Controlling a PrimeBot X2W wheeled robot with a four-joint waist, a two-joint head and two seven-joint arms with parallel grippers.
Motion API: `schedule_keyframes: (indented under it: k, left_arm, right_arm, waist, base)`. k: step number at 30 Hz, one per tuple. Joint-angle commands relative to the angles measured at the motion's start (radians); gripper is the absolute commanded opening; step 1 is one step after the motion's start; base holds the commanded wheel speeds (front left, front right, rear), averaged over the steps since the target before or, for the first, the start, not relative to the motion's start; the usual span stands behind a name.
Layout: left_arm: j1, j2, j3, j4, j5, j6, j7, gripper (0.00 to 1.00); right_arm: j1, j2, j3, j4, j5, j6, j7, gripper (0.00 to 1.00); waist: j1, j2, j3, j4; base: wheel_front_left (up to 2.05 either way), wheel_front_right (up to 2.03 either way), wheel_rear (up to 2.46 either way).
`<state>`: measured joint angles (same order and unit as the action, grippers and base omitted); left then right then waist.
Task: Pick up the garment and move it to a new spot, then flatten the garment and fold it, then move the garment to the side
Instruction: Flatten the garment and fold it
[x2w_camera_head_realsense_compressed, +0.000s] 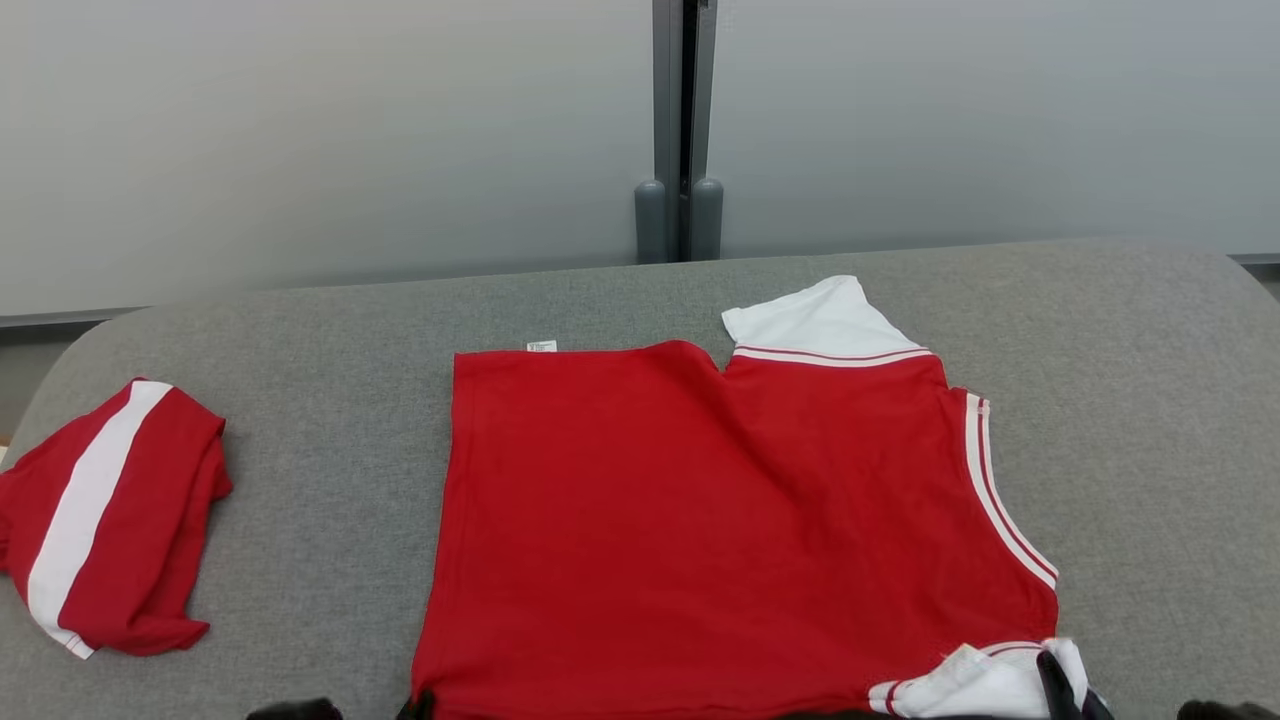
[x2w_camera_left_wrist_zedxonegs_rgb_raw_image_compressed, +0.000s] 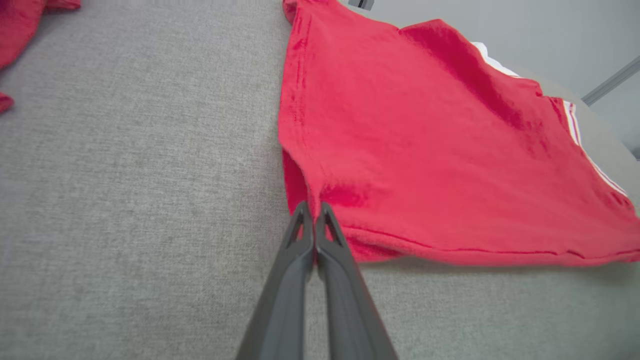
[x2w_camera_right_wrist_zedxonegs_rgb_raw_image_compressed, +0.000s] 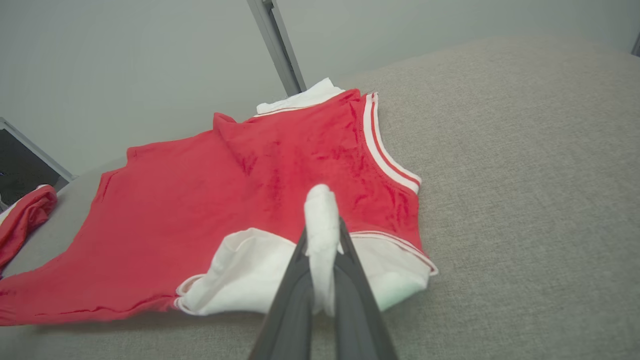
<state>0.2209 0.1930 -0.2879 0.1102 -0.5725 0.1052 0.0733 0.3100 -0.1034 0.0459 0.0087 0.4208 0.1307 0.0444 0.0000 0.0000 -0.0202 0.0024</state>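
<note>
Overhead, the red knit shirt with white sleeves (x2w_camera_head_realsense_compressed: 700, 520) lies central on the grey fabric surface (x2w_camera_head_realsense_compressed: 300, 330); the left wrist view shows the left gripper (x2w_camera_left_wrist_zedxonegs_rgb_raw_image_compressed: 314, 207) pinched onto its hem corner (x2w_camera_left_wrist_zedxonegs_rgb_raw_image_compressed: 332, 192), the right wrist view the right gripper (x2w_camera_right_wrist_zedxonegs_rgb_raw_image_compressed: 323, 227) clamping a white sleeve (x2w_camera_right_wrist_zedxonegs_rgb_raw_image_compressed: 250, 270), so both are best lifted evenly.

Grey fabric surface (x2w_camera_head_realsense_compressed: 1150, 420), folded red-and-white cloth (x2w_camera_head_realsense_compressed: 110, 520) at left, grey post (x2w_camera_head_realsense_compressed: 683, 130) behind

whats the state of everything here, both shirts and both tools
red shirt: spread mostly flat, far sleeve sticking out
near white sleeve: crumpled, a fold pinched up
left tool: shut on the red shirt's near hem corner
right tool: shut on the near white sleeve
second red garment: loosely folded, lying apart at the left
</note>
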Motion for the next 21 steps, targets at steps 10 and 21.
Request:
schedule_keyframes:
  k: [10, 21]
  left_arm:
    - [-0.184, 0.014, 0.011, 0.014, -0.064, -0.035, 0.121, 0.0]
    - [-0.407, 0.018, 0.032, 0.122, -0.081, -0.069, 0.139, 0.0]
  right_arm:
    - [-0.256, -0.079, 0.041, 0.12, -0.002, 0.0, -0.003, 0.0]
    - [-0.552, -0.162, 0.156, 0.349, 0.026, 0.0, -0.076, 0.0]
  waist:
    - [0.0, 0.0, 0.117, 0.004]
    - [0.0, 0.0, 0.237, 0.021]
  base:
    - [0.0, 0.0, 0.0]
    - [0.0, 0.0, 0.0]
